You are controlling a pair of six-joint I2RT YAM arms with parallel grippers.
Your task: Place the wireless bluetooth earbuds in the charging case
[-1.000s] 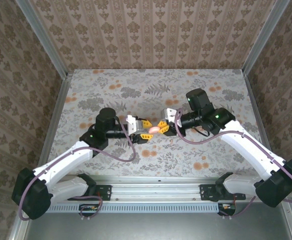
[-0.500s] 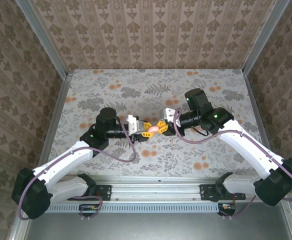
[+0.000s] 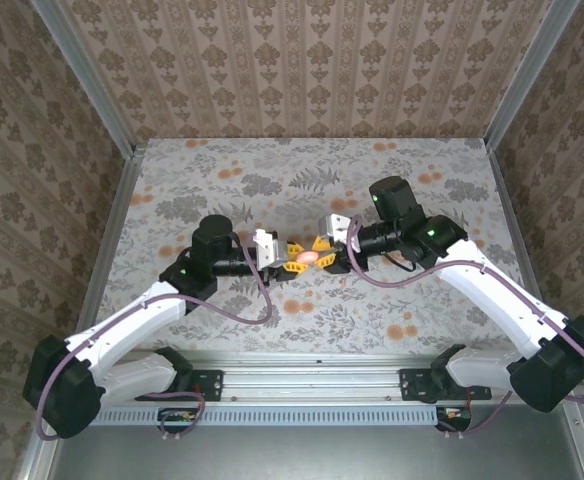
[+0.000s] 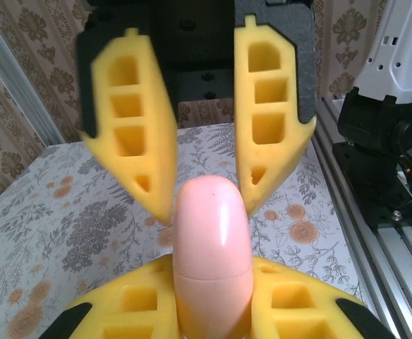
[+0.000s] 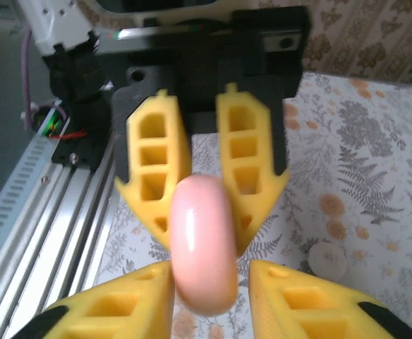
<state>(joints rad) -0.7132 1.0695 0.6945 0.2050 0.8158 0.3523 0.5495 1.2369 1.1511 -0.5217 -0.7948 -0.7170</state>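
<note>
Left gripper pinching the pink case above mid-worktop, right gripper spread around it. Looks like a handover step. Probably needs the right one backed straight off next.

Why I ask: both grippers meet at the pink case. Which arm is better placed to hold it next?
Left. The left gripper is shut on the pink case, fingers against both sides. The right gripper stands open around its other end, so it is probably freer for other work.
</note>
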